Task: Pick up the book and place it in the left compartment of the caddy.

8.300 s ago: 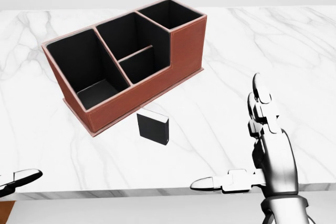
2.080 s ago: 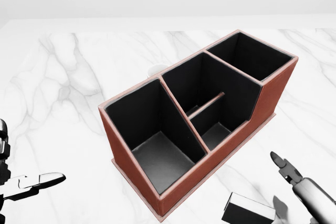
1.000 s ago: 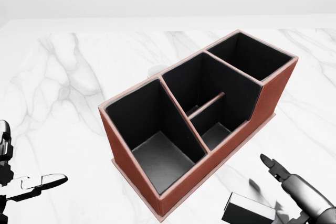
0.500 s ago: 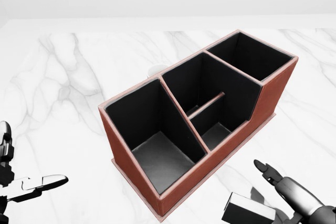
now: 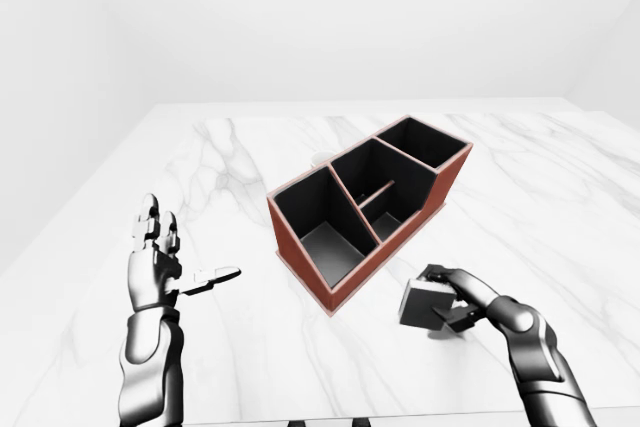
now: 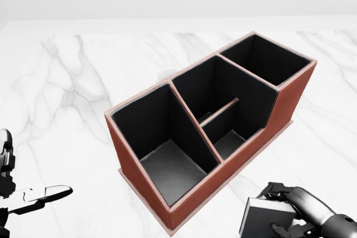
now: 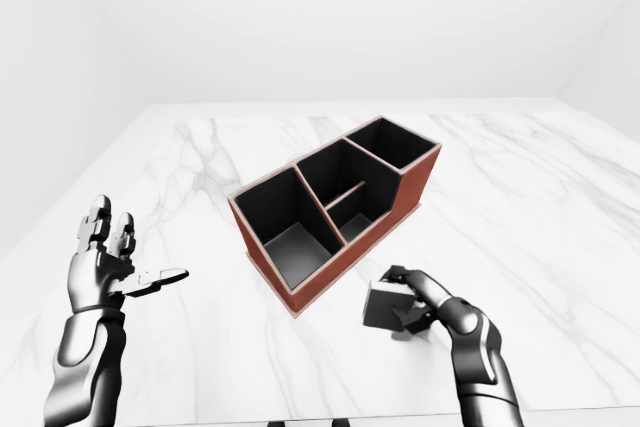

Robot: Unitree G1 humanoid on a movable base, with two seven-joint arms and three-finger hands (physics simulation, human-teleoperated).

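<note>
Fingers of my right hand (image 5: 462, 299) are curled round the book (image 5: 421, 305), low and right of centre in the left-eye view. One finger hooks over its upper edge and another presses from below, so I read it as gripped. The book is a small, thick dark block with a charcoal cover and a pale strip along one edge where the pages show. It tilts a little, and I see a shadow beneath it on the marble, though I cannot tell whether it has fully cleared the surface. In the head view it sits at the bottom right (image 6: 266, 219), just beside the near corner of the caddy (image 6: 129, 163) but apart from it.

That caddy is a red-brown box with black lining, lying diagonally across the white marble table (image 5: 560, 197). Its large left compartment (image 6: 167, 163) opens toward the lower left of the head view.

My left hand (image 5: 160, 265) is raised at the left of the left-eye view, fingers spread wide, holding nothing.
</note>
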